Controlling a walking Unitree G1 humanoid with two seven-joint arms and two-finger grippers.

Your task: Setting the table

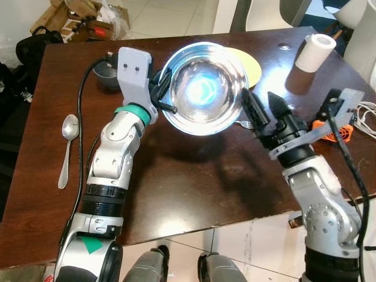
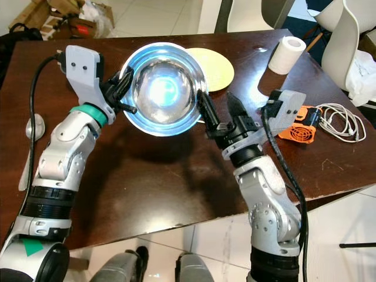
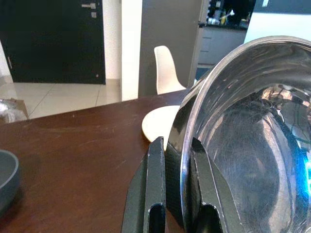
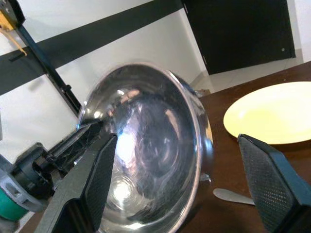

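- The left gripper point(image 1: 165, 93) is clenched on the rim of a shiny steel mixing bowl point(image 1: 204, 88), one finger inside, one outside.
- The bowl hangs above the dark wooden table point(image 1: 176, 176), its polished, glaring hollow facing up.
- The right gripper point(image 1: 265, 106) stands spread wide beside the bowl's far rim.
- A yellow plate point(image 2: 216, 66) lies behind the bowl.
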